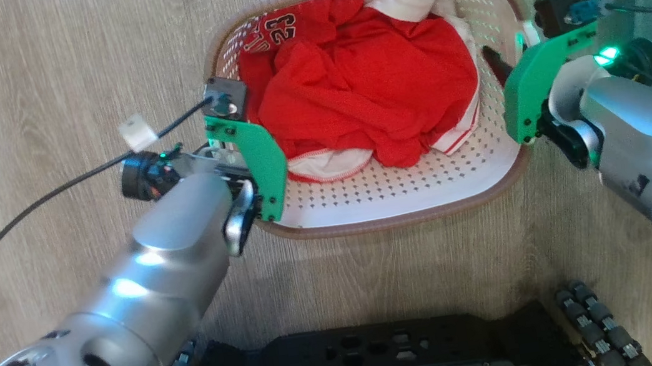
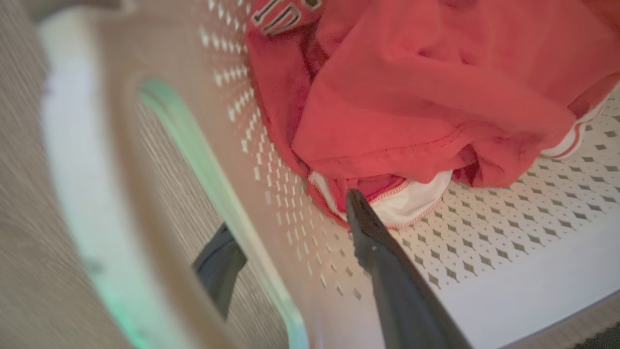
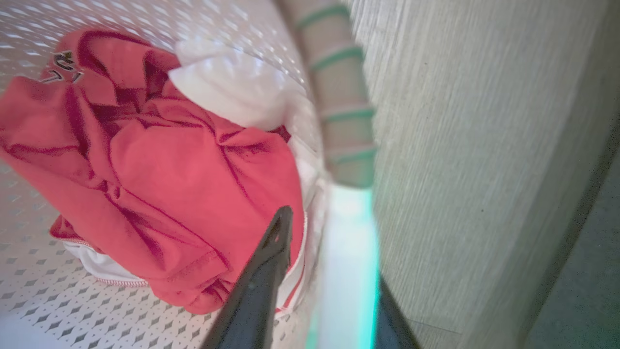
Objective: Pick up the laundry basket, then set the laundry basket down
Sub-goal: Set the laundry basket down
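The laundry basket (image 1: pixel 396 189) sits on the floor (image 1: pixel 34 70) between both arms. The left claw (image 2: pixel 288 218) stands apart, with one finger inside the wall and one outside at the handle opening. The right claw (image 3: pixel 334 247) straddles the opposite wall; whether it grips cannot be determined.

Hazard: a sideways withdrawal may hook a wall and tip the basket. The inner fingers may also snag the red garment (image 1: pixel 362 77).

The laundry basket (image 1: pixel 378 196) sits on a wood floor (image 1: pixel 34 70), holding red clothes (image 1: pixel 362 77). The left gripper (image 1: pixel 232 157) and right gripper (image 1: pixel 511 65) flank its sides, fingers mostly hidden, seemingly straddling the rim.
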Robot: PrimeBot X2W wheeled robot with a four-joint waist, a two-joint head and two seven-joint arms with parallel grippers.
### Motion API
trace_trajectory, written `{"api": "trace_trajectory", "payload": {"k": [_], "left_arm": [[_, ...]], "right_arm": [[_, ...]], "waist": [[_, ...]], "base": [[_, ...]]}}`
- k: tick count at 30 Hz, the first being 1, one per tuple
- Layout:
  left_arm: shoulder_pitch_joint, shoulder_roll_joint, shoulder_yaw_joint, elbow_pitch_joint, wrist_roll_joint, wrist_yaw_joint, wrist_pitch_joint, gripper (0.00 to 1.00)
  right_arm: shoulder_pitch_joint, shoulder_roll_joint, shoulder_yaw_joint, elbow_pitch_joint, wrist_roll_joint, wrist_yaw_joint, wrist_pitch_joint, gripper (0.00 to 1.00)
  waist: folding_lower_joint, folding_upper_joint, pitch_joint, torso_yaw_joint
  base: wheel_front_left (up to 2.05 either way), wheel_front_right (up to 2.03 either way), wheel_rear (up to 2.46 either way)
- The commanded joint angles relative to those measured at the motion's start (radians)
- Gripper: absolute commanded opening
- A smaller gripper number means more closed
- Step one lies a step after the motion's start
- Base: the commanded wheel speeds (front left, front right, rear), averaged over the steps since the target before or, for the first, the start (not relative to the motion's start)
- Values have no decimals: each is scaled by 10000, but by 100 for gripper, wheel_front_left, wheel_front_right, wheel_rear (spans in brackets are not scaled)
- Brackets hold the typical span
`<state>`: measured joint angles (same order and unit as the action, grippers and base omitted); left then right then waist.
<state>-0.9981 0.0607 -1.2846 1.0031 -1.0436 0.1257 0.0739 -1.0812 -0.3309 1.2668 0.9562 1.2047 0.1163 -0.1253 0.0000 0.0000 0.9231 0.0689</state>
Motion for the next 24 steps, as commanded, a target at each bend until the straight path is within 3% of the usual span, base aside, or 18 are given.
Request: {"api": "trace_trajectory", "payload": {"k": [1,10,24], "left_arm": [[-25,-104,44,-209,108,133,-86,100],[-17,-105,44,31,373,649,-188,100],[264,-105,44,164,491,804,-457,100]], "right_arm": [[461,195,134,-139,-68,144,-85,100],[487,261,134,140,-22,144,-34,100],[717,611,132,919,285,144,457,100]], "waist": [[0,0,3,6],[0,0,-56,4],[0,0,-1166,-54]], "base": [[0,0,0],[0,0,0],[0,0,0]]}}
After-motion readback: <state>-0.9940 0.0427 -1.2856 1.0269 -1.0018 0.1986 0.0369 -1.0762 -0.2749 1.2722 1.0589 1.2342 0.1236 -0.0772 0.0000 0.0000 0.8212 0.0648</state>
